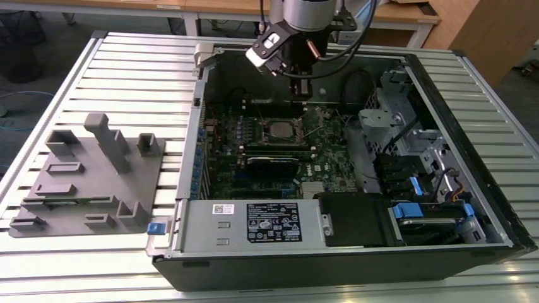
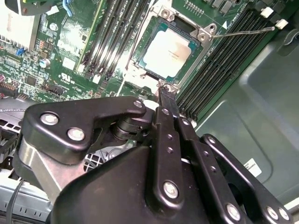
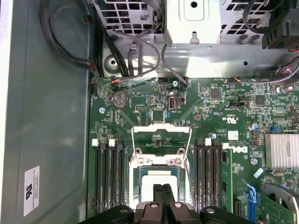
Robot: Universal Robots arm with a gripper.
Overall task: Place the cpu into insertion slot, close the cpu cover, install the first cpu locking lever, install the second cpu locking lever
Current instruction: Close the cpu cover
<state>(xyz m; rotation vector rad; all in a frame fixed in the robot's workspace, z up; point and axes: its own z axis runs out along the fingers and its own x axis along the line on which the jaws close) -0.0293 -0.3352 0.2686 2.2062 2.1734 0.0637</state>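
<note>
The cpu (image 2: pixel 170 51) lies flat in the insertion slot (image 2: pixel 140 59), mid-board at the centre of the exterior view, and the cpu cover (image 3: pixel 161 127) is swung open beside it with a thin locking lever (image 2: pixel 243 31) unlatched. The gripper (image 2: pixel 164 91) hangs clear above the slot, fingers pinched together on nothing. My worry is a slip: a glancing push could scrape the chip or shift it out of its seat.

1. The arm (image 1: pixel 307 11) enters at the top centre of the exterior view, its wrist pointing straight down.
2. The gripper (image 1: pixel 301 95) hangs below it, in the upper centre of that frame.
3. Its fingers (image 3: pixel 158 195) are pressed together, with nothing between them.
</note>
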